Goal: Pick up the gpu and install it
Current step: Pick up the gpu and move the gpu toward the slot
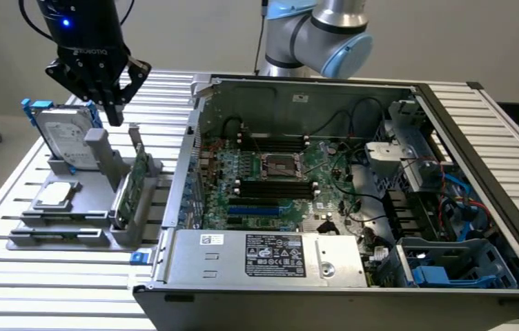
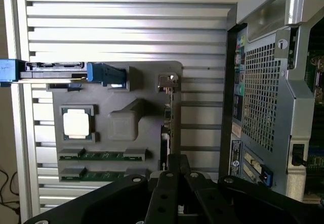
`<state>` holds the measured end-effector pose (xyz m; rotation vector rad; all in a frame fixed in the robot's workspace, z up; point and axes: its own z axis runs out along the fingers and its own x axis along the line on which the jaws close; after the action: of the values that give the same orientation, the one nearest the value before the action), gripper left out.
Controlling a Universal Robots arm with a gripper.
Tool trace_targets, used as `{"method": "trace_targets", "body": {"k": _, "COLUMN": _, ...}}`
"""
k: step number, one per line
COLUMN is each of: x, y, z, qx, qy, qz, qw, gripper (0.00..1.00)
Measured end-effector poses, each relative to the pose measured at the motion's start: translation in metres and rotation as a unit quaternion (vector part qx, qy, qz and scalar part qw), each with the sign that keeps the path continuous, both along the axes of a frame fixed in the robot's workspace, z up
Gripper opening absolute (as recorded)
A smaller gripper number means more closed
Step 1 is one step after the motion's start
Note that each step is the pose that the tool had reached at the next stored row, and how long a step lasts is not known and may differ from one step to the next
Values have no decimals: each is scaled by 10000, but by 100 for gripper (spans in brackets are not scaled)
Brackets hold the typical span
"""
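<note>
The gpu (image 1: 128,192) stands on edge in a slot of the grey holder (image 1: 57,240), its green board facing the exterior view's right and its silver bracket pointing up. My gripper (image 1: 112,116) hangs above the holder's right side, shut and holding nothing, high over the gpu. In the wrist view the gpu (image 2: 169,114) appears edge-on as a thin strip, its bracket at one end, with my gripper (image 2: 175,167) just short of its other end.
The holder also carries a silver hard drive with blue caddy (image 1: 64,134), a square CPU chip (image 1: 57,195) and memory sticks (image 2: 101,157). The open computer case (image 1: 269,265) lies on the exterior view's right, its motherboard (image 1: 283,181) exposed. Slatted aluminium table (image 1: 20,289) all around.
</note>
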<state>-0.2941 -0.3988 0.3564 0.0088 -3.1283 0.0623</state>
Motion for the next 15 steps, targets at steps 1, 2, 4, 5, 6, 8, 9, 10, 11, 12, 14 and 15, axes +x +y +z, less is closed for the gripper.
{"method": "trace_targets", "body": {"k": 1, "x": 0, "y": 0, "z": 0, "qx": 0, "qy": 0, "qz": 0, "qw": 10000, "gripper": 11}}
{"method": "trace_targets", "body": {"k": 2, "x": 0, "y": 0, "z": 0, "qx": 0, "qy": 0, "qz": 0, "qw": 10000, "gripper": 11}}
{"method": "trace_targets", "body": {"k": 4, "x": 0, "y": 0, "z": 0, "qx": 0, "qy": 0, "qz": 0, "qw": 10000, "gripper": 11}}
{"method": "trace_targets", "body": {"k": 5, "x": 0, "y": 0, "z": 0, "qx": 0, "qy": 0, "qz": 0, "qw": 10000, "gripper": 11}}
{"method": "trace_targets", "body": {"k": 6, "x": 0, "y": 0, "z": 0, "qx": 0, "qy": 0, "qz": 0, "qw": 10000, "gripper": 11}}
{"method": "trace_targets", "body": {"k": 8, "x": 0, "y": 0, "z": 0, "qx": 0, "qy": 0, "qz": 0, "qw": 10000, "gripper": 17}}
{"method": "trace_targets", "body": {"k": 9, "x": 0, "y": 0, "z": 0, "qx": 0, "qy": 0, "qz": 0, "qw": 10000, "gripper": 17}}
{"method": "trace_targets", "body": {"k": 10, "x": 0, "y": 0, "z": 0, "qx": 0, "qy": 0, "qz": 0, "qw": 10000, "gripper": 24}}
{"method": "trace_targets", "body": {"k": 11, "x": 0, "y": 0, "z": 0, "qx": 0, "qy": 0, "qz": 0, "qw": 10000, "gripper": 30}}
{"method": "trace_targets", "body": {"k": 12, "x": 0, "y": 0, "z": 0, "qx": 0, "qy": 0, "qz": 0, "qw": 10000, "gripper": 30}}
{"method": "trace_targets", "body": {"k": 14, "x": -1, "y": 0, "z": -12, "qx": -9, "qy": 4, "qz": 0, "qw": 10000, "gripper": 36}}
{"method": "trace_targets", "body": {"k": 15, "x": -1, "y": -5, "z": -30, "qx": -9, "qy": 4, "qz": 0, "qw": 10000, "gripper": 36}}
